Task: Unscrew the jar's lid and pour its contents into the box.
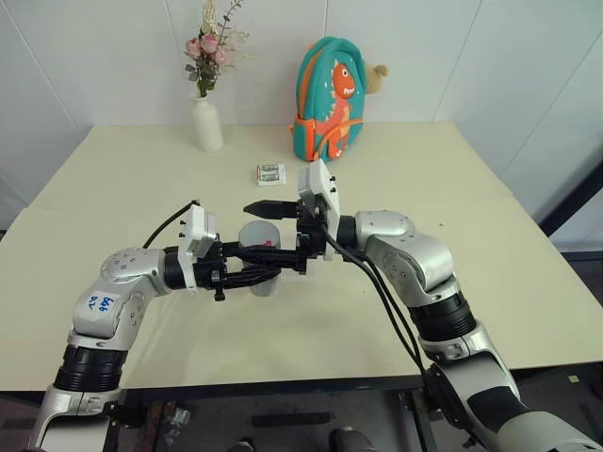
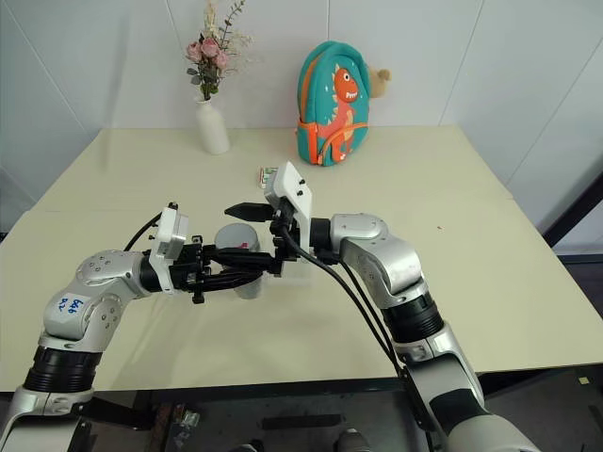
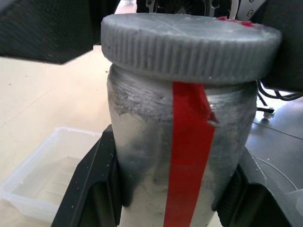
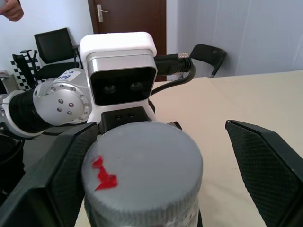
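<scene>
the left tool (image 1: 247,275) is clamped tight on the jar (image 3: 180,156) and holds it up over the counter (image 1: 490,235), in front of the robot. the lid (image 4: 142,172) is on the jar, with a red mark on top. the right tool (image 1: 273,226) is wide apart, one finger on each side of the lid, not squeezing it yet. the box (image 3: 45,177) sits on the counter off to the right of the jar. if the right tool shuts off-centre, it may slip on the lid. if the jar turns with the lid, the lid may never come loose, or the jar could fall.
</scene>
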`<state>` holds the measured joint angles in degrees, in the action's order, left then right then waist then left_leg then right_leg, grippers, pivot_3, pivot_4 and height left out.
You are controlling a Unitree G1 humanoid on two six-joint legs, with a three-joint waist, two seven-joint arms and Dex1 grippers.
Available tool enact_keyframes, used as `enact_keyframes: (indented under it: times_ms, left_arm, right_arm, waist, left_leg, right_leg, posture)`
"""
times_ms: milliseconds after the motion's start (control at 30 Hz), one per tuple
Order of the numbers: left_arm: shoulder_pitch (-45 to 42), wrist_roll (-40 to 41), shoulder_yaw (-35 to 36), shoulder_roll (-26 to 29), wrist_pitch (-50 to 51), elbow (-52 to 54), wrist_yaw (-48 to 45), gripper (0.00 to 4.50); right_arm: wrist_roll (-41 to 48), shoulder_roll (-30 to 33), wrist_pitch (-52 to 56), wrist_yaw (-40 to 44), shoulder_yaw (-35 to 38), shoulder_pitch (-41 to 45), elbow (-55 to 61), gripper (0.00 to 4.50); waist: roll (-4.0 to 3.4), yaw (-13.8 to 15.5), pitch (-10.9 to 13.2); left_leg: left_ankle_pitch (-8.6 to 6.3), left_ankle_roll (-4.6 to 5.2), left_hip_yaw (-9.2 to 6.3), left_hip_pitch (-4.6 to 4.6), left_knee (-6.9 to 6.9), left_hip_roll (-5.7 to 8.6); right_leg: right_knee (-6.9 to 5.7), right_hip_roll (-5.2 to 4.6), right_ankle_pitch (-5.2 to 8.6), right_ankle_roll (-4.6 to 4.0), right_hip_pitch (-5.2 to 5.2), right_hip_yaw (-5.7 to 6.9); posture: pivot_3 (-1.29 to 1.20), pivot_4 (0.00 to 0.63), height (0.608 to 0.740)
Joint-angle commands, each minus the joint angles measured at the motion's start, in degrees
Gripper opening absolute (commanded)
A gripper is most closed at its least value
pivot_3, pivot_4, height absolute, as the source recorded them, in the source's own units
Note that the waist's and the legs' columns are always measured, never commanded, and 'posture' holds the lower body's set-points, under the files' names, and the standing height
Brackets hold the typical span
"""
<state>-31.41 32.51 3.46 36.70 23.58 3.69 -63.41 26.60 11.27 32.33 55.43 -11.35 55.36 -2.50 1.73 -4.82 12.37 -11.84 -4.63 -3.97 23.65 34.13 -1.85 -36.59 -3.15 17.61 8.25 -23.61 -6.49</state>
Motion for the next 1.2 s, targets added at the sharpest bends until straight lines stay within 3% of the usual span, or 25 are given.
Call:
enact_keyframes:
  times_ms: [33,167,367,633,767,867,1200]
  left_arm:
    - [-1.1,0.2,0.3,-0.3,-0.9,1.2,-0.2,1.97]
    - [-1.2,0.1,0.3,-0.4,-1.2,0.8,-0.4,1.97]
    - [-1.3,-0.1,0.6,-0.5,-1.6,0.3,-0.6,1.97]
    - [-1.4,-0.3,1.4,0.0,-1.7,-0.5,-1.5,1.97]
    - [-1.5,-0.5,1.5,0.0,-1.8,-0.7,-1.4,1.97]
    - [-1.5,-0.5,1.3,-0.4,-1.7,-0.5,-1.2,1.97]
    - [-3.2,-0.3,0.1,-1.0,-0.6,-0.8,-1.4,1.97]
  right_arm:
    - [-0.3,-0.7,-1.9,-1.2,1.4,1.8,-0.1,4.49]
    - [-0.3,1.8,-2.0,-0.2,2.8,1.6,0.0,4.49]
    - [-0.2,10.6,-3.2,1.5,7.4,-1.0,-1.7,4.49]
    - [2.8,19.0,-2.4,9.0,11.0,-1.5,-2.0,4.49]
    - [5.2,18.0,-0.8,9.8,10.6,-0.8,0.3,4.49]
    - [6.7,13.3,0.8,7.3,8.5,-1.1,3.6,4.49]
    - [2.3,2.7,-0.6,-0.1,2.0,-1.2,4.6,4.49]
  waist:
    - [0.0,0.0,0.0]
    - [0.0,0.2,0.0]
    - [0.01,0.3,0.0]
    - [0.0,-0.1,0.0]
    - [0.0,-0.1,0.0]
    - [-0.01,-0.1,0.0]
    - [0.0,0.6,0.0]
  left_leg:
    - [0.0,0.0,0.0,0.0,0.0,0.0]
    - [0.0,0.0,0.0,0.02,0.01,0.01]
    - [0.0,0.0,0.0,0.01,0.0,0.01]
    - [-0.01,0.01,0.02,0.01,-0.06,0.02]
    - [0.0,0.01,0.02,-0.02,-0.05,0.0]
    - [0.0,0.01,0.01,-0.02,-0.02,0.0]
    - [0.01,0.0,0.0,0.01,0.01,0.02]
  right_leg:
    - [0.0,0.0,0.0,0.0,0.0,0.0]
    - [0.02,-0.01,0.0,0.0,0.01,0.0]
    - [0.05,0.0,0.0,0.0,0.02,0.0]
    - [0.09,-0.01,0.0,0.0,0.01,-0.01]
    - [0.05,0.01,0.01,0.0,0.01,-0.02]
    - [0.04,0.01,0.01,0.0,0.03,-0.02]
    - [0.03,-0.01,0.0,0.0,0.03,0.0]
  posture:
    - [0.0,0.15,0.74]
    - [0.0,0.15,0.74]
    - [0.0,0.15,0.74]
    - [0.0,0.15,0.74]
    - [0.0,0.15,0.74]
    - [0.0,0.15,0.74]
    - [0.0,0.15,0.74]
